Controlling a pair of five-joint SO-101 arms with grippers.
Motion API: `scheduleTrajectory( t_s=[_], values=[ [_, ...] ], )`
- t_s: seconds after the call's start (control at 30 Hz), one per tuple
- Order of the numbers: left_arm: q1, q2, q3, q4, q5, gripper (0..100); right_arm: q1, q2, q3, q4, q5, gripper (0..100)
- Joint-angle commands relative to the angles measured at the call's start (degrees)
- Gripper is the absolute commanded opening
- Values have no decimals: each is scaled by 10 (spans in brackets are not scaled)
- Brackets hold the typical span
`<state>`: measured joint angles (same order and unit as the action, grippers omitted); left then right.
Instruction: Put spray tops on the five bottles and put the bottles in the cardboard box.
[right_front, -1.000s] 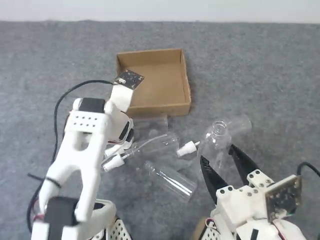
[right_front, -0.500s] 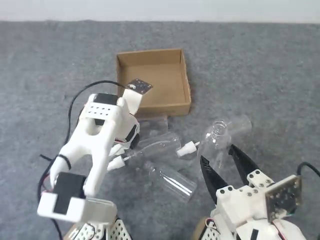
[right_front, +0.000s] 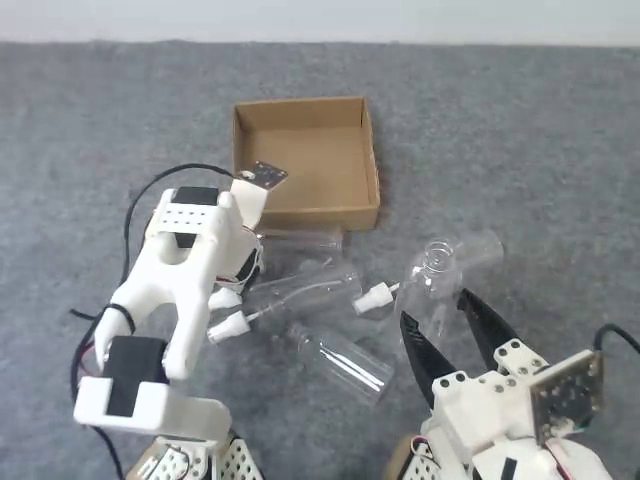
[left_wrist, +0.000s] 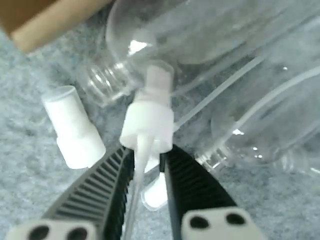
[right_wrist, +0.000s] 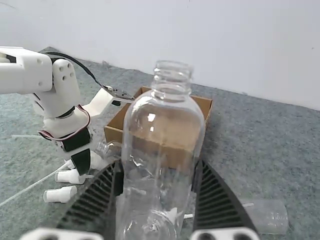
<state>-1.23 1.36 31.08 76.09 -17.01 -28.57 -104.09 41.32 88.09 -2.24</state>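
Since the earlier frames the left arm (right_front: 185, 270) has lowered toward the tabletop. The right arm has not moved.

**Gripper state**
- Left gripper (left_wrist: 145, 152): closing on the stem of a spray top (left_wrist: 148, 117). It sits low over the tabletop (right_front: 520, 130), among the lying bottles and near the box's front wall.
- Right gripper (right_wrist: 157, 167): grasping one bottle (right_wrist: 162, 125) upright. The neck is open and no top is fitted. This bottle stands to the right of the pile, apart from the box.

**Task status**
- The box holds nothing.
- Three bottles lie on the tabletop between the arms: the rear bottle (right_front: 300, 240), the middle bottle (right_front: 305, 287) and the front bottle (right_front: 340, 362).
- A fifth bottle (right_front: 480, 245) lies just behind the held one.
- A loose top (right_front: 373, 297) lies just beside the held bottle, and a second loose top (left_wrist: 72, 127) lies beside the left gripper.
- No bottle can be seen with a top seated. For the lying bottles, the necks are too unclear to confirm this.

**Judgement**
The first fitting appears to be in preparation, with one arm presenting an open neck and the other closing on a top. All five fittings and all five placements in the box appear to be outstanding.
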Motion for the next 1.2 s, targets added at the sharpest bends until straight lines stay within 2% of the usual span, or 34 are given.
scheduleTrajectory(
  t_s=[0.0, 0.47, 0.63, 0.77, 1.0, 1.17],
  values=[
    [-3, -7, -29, 4, -7, 51, -5, 0, -2, 1, 10, 27],
    [-18, -164, -46, 114, -10, 56, -5, 0, -2, 1, 10, 27],
    [-75, -165, -46, 110, -12, 126, -5, -1, -2, 2, 10, 27],
    [-107, -156, -47, 110, -57, 160, -5, -1, -2, 2, 10, 27],
    [-88, -150, -50, 106, -99, 160, -5, -1, -2, 2, 10, 27],
    [-61, -149, -35, 53, -132, 159, -5, -1, -2, 2, 10, 27]
  ],
)
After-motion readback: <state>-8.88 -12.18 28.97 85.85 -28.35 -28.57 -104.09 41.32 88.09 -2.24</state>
